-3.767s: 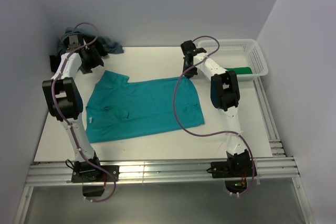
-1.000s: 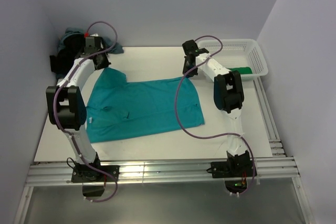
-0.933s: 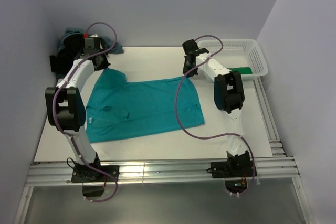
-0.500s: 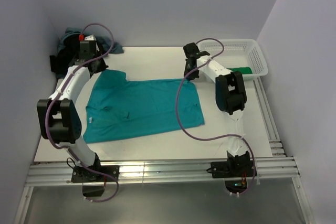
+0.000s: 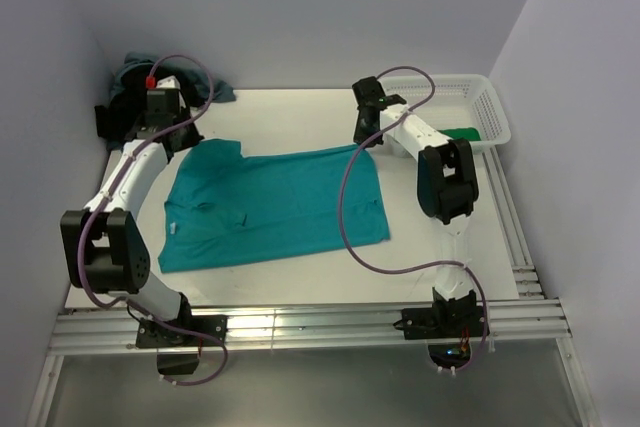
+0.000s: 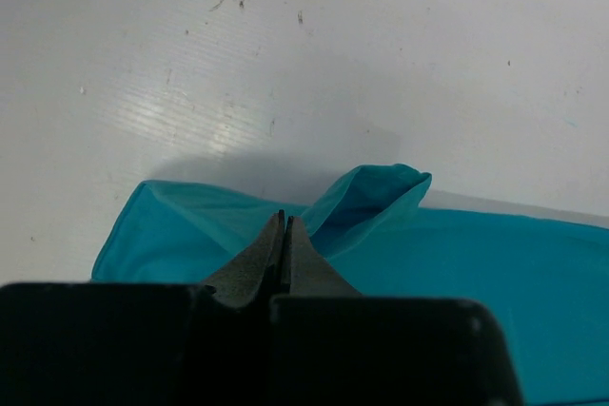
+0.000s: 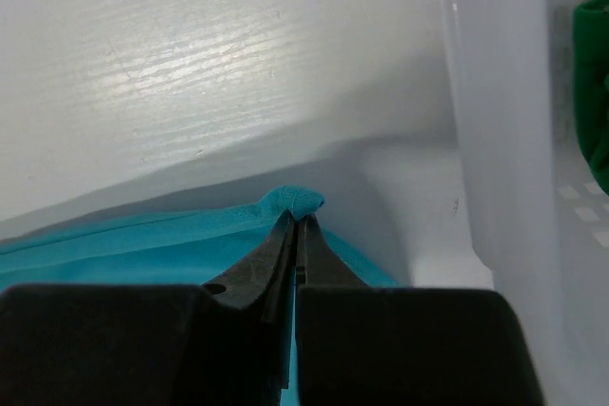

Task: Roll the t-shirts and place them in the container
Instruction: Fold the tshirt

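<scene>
the teal shirt lies spread flat across the middle of the desk, its collar toward the left edge and its hem toward the right edge. the left hand is at the shirt's far left corner, near the far left corner of the desk. in the left wrist view its fingers are pressed together on the teal cloth, and a sleeve fold stands up just beside them, raised off the desk and casting a shadow. the right hand is at the shirt's far right corner, by the middle of the far edge. in the right wrist view its fingers are pressed together too, pinching a small bunched tip of the teal hem that pokes out just past them. the rest of the shirt rests on the desk between the two hands, with a few light creases near the collar. a white basket sits in the far right corner of the desk, just beside the right hand, and a green shirt lies inside it at its near end. a grey-blue shirt is bunched in the far left corner, with a black shirt just beside it at the left edge.
</scene>
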